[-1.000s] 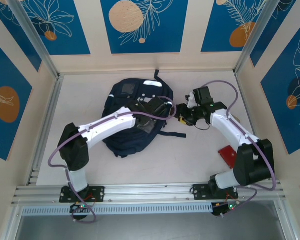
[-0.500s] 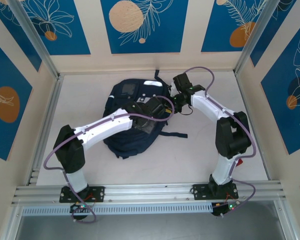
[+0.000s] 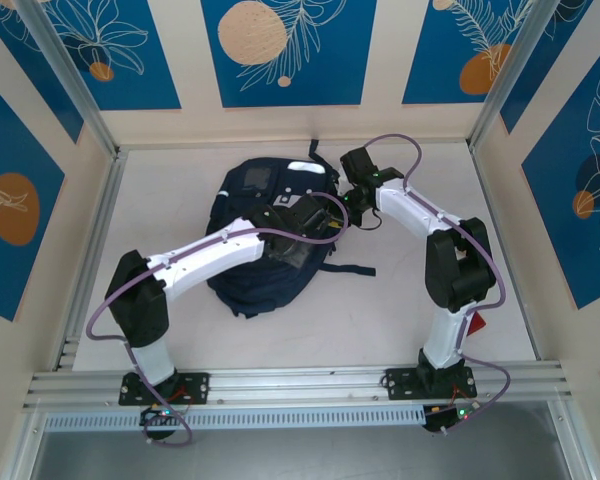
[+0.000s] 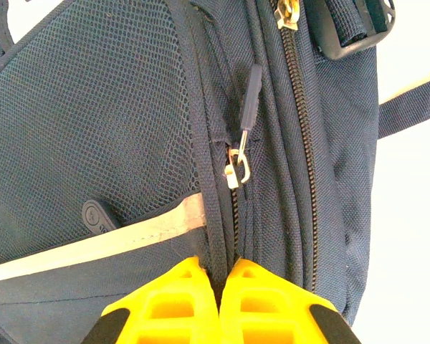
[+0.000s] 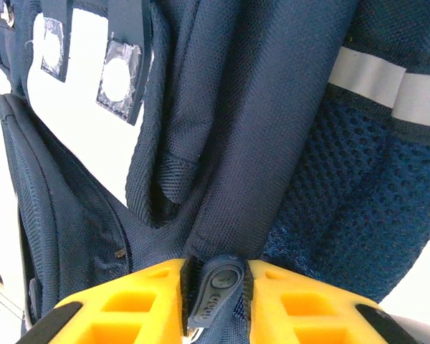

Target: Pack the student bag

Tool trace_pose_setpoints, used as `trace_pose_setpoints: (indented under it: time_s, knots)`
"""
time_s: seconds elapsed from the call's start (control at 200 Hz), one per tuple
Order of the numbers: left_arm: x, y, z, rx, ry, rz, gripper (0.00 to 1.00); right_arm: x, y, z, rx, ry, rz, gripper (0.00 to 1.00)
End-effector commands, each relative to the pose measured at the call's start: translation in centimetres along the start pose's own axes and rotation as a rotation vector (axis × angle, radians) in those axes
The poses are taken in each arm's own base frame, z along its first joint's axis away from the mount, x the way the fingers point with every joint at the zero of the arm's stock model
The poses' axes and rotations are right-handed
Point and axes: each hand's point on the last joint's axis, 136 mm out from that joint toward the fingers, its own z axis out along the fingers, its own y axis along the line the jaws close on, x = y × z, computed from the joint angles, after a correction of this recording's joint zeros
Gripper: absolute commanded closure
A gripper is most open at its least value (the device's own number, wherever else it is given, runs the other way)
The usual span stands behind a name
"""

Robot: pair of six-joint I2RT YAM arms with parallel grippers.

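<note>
The student bag (image 3: 238, 208), a large dark navy fabric backpack with a pale reflective stripe, lies flat on the white table (image 3: 400, 290), towards the back and just left of the middle. Both my arms reach over it.

My left claw (image 4: 221, 276) is pinched shut on the dark corded seam of the bag, just below a small metal zip slider (image 4: 236, 168). My right claw (image 5: 216, 281) is closing around a dark blue rubbery pull tab (image 5: 216, 290) at the bag's far right edge.

My worry is that tab: it is small and smooth, and I judge it could slip from my fingers if I pull at an angle. If my left pinch gives way, the whole bag would drag along instead of the zip running. Loose cloth could also jam the teeth.

The zips I can see look closed, so I cannot tell what the bag holds. Its mesh side pocket (image 4: 93, 122) looks flat. A red flat thing (image 3: 474, 325) lies on the table behind my right arm.
</note>
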Motion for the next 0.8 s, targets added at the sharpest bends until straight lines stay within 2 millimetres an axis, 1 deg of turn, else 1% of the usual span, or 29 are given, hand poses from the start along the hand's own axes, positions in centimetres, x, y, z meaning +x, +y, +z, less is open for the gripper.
trace_pose_setpoints:
  time_s: [0.0, 0.12, 0.22, 0.32, 0.47, 0.535, 0.645, 0.79]
  knots:
    - [-1.8, -0.2, -2.2, 0.051, -0.091, -0.045, 1.00, 0.6, 0.8, -1.1, -0.030, 0.006, -0.008, 0.73]
    - [-2.0, -0.3, -2.3, 0.051, -0.094, -0.046, 1.00, 0.6, 1.5, -1.2, -0.083, 0.011, -0.007, 0.74]
    - [-1.9, -0.3, -2.2, 0.053, -0.090, -0.046, 1.00, 0.6, 1.7, -1.5, -0.096, -0.004, -0.014, 0.80]
    - [-1.9, -0.3, -2.1, 0.052, -0.086, -0.050, 1.00, 0.6, 1.7, -2.0, -0.101, -0.025, -0.020, 0.83]
    - [-1.8, -0.1, -1.8, 0.049, -0.079, -0.065, 1.00, 1.3, 2.5, -3.0, -0.152, -0.055, -0.056, 0.88]
    - [-1.8, -0.1, -1.7, 0.051, -0.077, -0.074, 1.00, 1.6, 2.7, -3.5, -0.172, -0.064, -0.067, 0.93]
    - [-1.8, -0.1, -1.7, 0.061, -0.076, -0.087, 1.00, 2.5, 2.1, -3.7, -0.165, -0.062, -0.042, 1.00]
    - [-2.0, -0.4, -1.4, 0.082, -0.077, -0.104, 1.00, 4.2, 0.7, -3.3, -0.147, -0.026, 0.074, 1.00]
